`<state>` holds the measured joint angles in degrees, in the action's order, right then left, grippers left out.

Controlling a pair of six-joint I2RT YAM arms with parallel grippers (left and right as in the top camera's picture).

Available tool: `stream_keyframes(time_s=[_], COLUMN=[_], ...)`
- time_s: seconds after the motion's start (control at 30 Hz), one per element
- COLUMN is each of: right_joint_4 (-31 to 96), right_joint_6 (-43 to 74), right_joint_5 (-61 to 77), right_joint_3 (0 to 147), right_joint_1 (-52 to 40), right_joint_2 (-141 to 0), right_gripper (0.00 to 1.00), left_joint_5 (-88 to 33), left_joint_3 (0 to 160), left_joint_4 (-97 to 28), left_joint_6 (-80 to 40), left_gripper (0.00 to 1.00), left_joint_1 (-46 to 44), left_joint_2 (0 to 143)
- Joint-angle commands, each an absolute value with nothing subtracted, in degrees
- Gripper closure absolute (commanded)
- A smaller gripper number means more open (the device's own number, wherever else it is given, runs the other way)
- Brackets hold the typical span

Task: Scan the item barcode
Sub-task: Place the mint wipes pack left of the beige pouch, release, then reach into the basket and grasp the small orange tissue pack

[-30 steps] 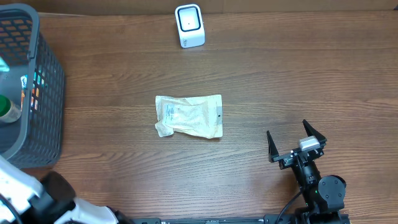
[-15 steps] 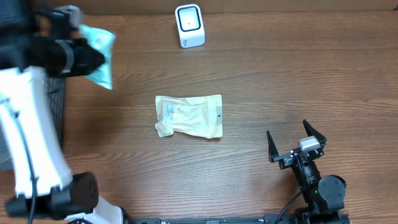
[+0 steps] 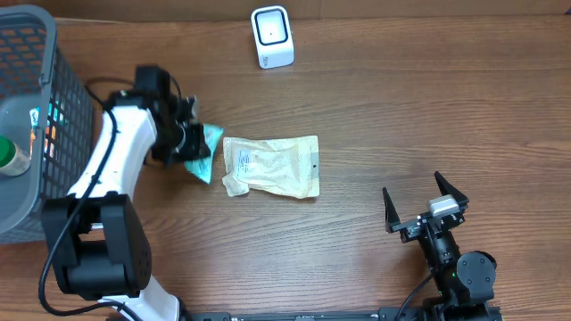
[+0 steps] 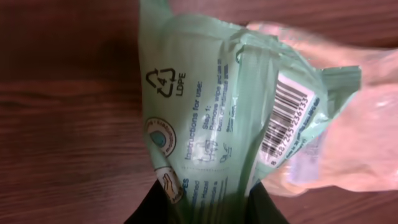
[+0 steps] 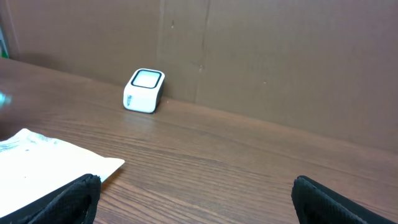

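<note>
- My right jaws stand wide open and hold nothing, at the near right of the worktop, well apart from everything else.
- A cream pouch lies flat at mid-worktop.
- My left jaws are closed on a green packet, pinching one end of it. The packet sits just beside the pouch's left edge.
- Its barcode faces my left wrist camera, next to printed instructions and an LDPE mark.
- On the left stands a dark mesh basket. Inside I see a round green-and-white thing and some colourful packaging, too small to identify.
- The white scanner stands at the far edge, well apart from the packet.
</note>
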<state>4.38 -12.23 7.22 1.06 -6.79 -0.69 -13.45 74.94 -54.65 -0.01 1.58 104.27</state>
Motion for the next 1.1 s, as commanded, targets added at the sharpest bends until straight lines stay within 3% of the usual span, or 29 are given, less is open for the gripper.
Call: stream_keyframes(time_s=[0.0,0.07,0.1,0.2,0.43,0.57,0.67,0.73,0.9,1.07], right_joint_4=[4.14,4.14,4.14,4.14,4.14,4.14,4.14,4.14,4.14,4.14], right_joint_6=[-11.86,-11.88,-11.88,-11.88,-11.88,-11.88,-11.88,-11.88,-11.88,-11.88], right_joint_5=[6.92,6.92,6.92,6.92,6.92,6.92,6.92,6.92,6.92,6.92], right_joint_3=[0.47,0.47,0.47,0.47,0.47,0.47,0.47,0.47,0.47,0.47], right_joint_1=[-6.63,-6.63,-6.63,-6.63,-6.63,-6.63,-6.63,-6.63,-6.63,-6.63], right_joint_2=[-0.16,-0.16,-0.16,-0.16,-0.16,-0.16,-0.16,-0.16,-0.16,-0.16], right_gripper=[0.00,0.00,0.00,0.00,0.00,0.00,0.00,0.00,0.00,0.00], left_joint_5=[-13.98,-15.35,-15.27,-14.98,-15.03,-13.76,-13.50,-13.45,-9.28,-3.86], left_joint_3=[70.76,69.36,69.25,69.89,81.89,96.55,109.27,116.99,131.07,133.58], left_joint_4=[-50.76,-48.75,-48.53,-48.82,-55.70,-63.44,-69.49,-72.47,-76.73,-78.39], left_joint_6=[-0.91,-0.89,-0.86,-2.13,-6.44,-5.13,-5.15,-5.15,-5.10,-5.13], left_gripper=[0.75,0.52,0.35,0.21,0.17,0.11,0.00,0.00,0.00,0.00], left_joint_1=[1.45,1.17,1.04,0.93,1.54,1.89,2.98,4.12,9.63,20.75], left_joint_2=[103.72,103.72,103.72,103.46,101.19,99.85,99.81,99.81,99.81,99.98])
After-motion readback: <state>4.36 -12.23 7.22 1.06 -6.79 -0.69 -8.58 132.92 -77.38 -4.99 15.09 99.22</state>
